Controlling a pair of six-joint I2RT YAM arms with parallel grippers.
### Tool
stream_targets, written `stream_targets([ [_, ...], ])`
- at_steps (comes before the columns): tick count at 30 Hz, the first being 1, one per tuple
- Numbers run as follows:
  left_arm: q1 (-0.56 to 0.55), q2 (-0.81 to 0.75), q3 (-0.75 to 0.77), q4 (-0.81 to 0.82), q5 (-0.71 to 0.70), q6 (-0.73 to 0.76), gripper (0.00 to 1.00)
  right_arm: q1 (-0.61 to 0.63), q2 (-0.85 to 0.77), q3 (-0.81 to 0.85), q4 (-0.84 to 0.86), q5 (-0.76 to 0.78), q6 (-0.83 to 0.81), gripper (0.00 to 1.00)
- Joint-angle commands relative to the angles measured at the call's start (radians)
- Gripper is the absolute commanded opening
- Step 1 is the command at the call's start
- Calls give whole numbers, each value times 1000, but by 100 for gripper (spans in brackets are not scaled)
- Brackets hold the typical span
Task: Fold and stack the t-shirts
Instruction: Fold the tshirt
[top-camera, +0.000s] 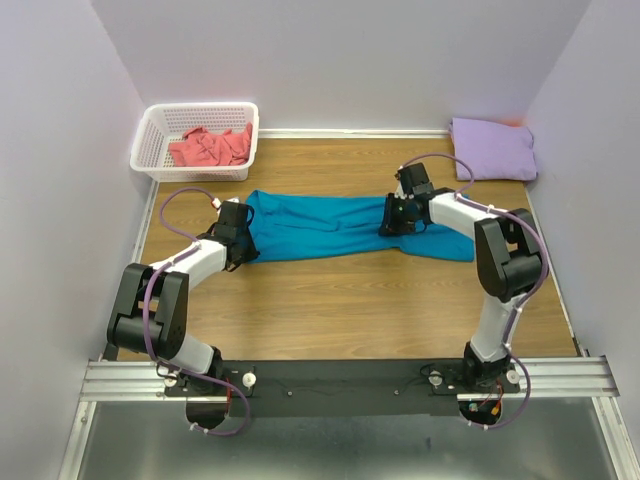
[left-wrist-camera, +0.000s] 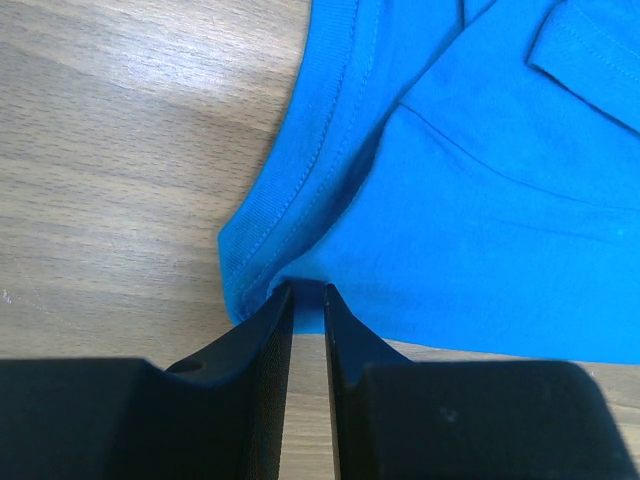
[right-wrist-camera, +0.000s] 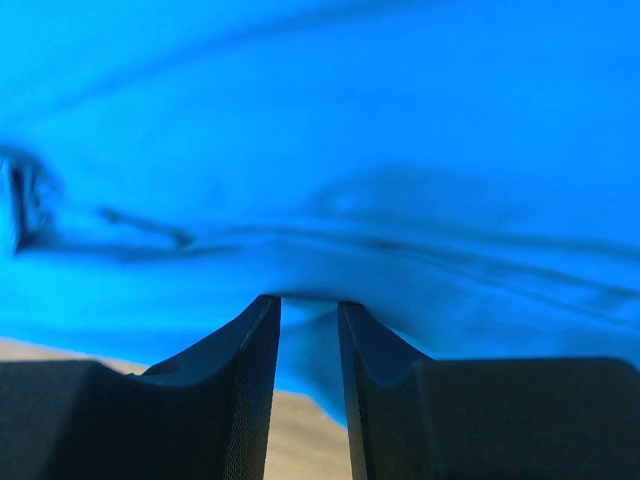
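basket (top-camera: 148, 140): white lattice, upper left of the overhead frame, at the far corner of the counter (top-camera: 340, 300).
coral-pink t-shirt (top-camera: 210, 147): crumpled in a heap inside the basket.
left tool (top-camera: 238, 238): left of centre, at the left end of the teal-blue t-shirt (top-camera: 320, 225). In the wrist view the left tool (left-wrist-camera: 308, 292) has its fingers drawn nearly together, the shirt's ribbed, stitched edge at the tips.
teal-blue t-shirt, lie: stretched in a long band across the middle of the frame, on the wood-grain counter, wrinkled along its length, with a tool near each end.
right tool (top-camera: 397, 220): right of centre, set down on the shirt's right part. In its wrist view the right tool (right-wrist-camera: 308, 305) is narrowed over a fold of teal cloth, with blue showing between the fingers.
lavender t-shirt (top-camera: 492, 148): folded flat, upper right corner, well apart from the teal one.
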Motion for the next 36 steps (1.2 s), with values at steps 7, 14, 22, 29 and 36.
stream_targets([
  [7, 6, -4, -15, -43, -62, 7, 27, -93, 28, 69, -22, 143, -48, 37],
  [14, 6, 19, 6, -50, -71, 19, 27, -123, -74, -88, -22, 166, -38, 37],
  [22, 15, 45, 25, -76, -86, 41, 27, -199, -219, -270, -29, 309, 45, 38],
  [29, 30, 36, 11, -94, -94, 42, 27, -255, -347, -358, -72, 366, 82, 41],
  [36, 37, 33, 32, -100, -112, 50, 27, -274, -419, -368, -103, 362, 77, 51],
])
